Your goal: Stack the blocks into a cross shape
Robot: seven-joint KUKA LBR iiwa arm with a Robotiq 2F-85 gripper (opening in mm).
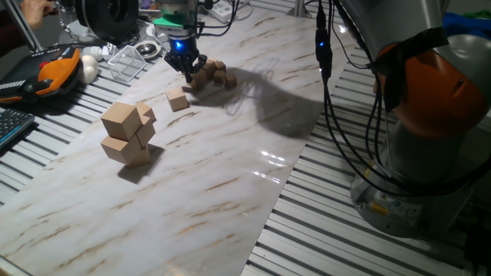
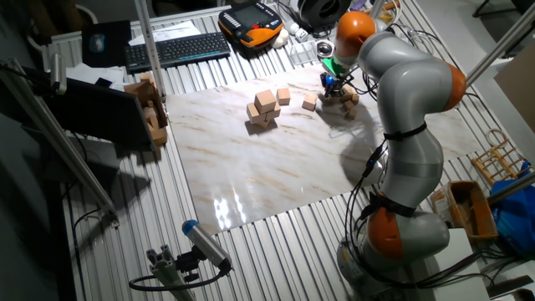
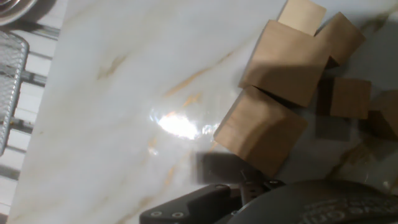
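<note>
Cluster of light-tan wooden blocks (image 1: 212, 74) at the far end of the marble-patterned board (image 1: 230, 176), with one separate block (image 1: 178, 100) lying just in front. The gripper (image 1: 189, 74), lit blue above its fingers, is lowered against the cluster's left edge; whether its fingers clasp a block cannot be told. A pile of larger cubes (image 1: 128, 130) stands well apart. No legible writing is visible.
</note>
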